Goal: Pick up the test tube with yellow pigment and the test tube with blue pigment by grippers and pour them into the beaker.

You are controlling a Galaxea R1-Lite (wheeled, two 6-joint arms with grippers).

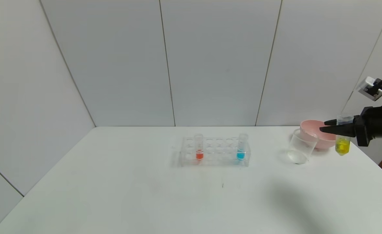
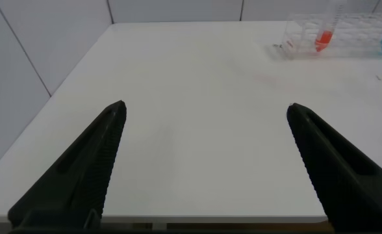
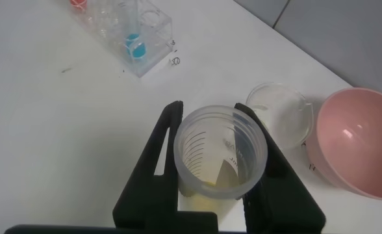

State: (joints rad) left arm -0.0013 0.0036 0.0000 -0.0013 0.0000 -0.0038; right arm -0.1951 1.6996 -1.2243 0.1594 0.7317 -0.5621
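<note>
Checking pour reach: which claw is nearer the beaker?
Right. The right claw, shut on the yellow tube, hangs just beside the beaker. The left claw is open over bare table, well short of the rack.

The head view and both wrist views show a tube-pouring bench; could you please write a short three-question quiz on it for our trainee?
1. True or false: the slim clear test tube with yellow liquid stands in the clear many-holed tube rack.
2. Which tubes are in the rack? A) orange-red and cyan-blue B) yellow and cyan-blue C) none
3. Fill in: the small clear beaker stands on the white table beside the wide ____ bowl.

Key
1. False: the black right gripper holds it upright above the table, near the beaker; the left gripper is open, over bare table.
2. A: the orange-red tube and the cyan-blue tube.
3. pink
</note>
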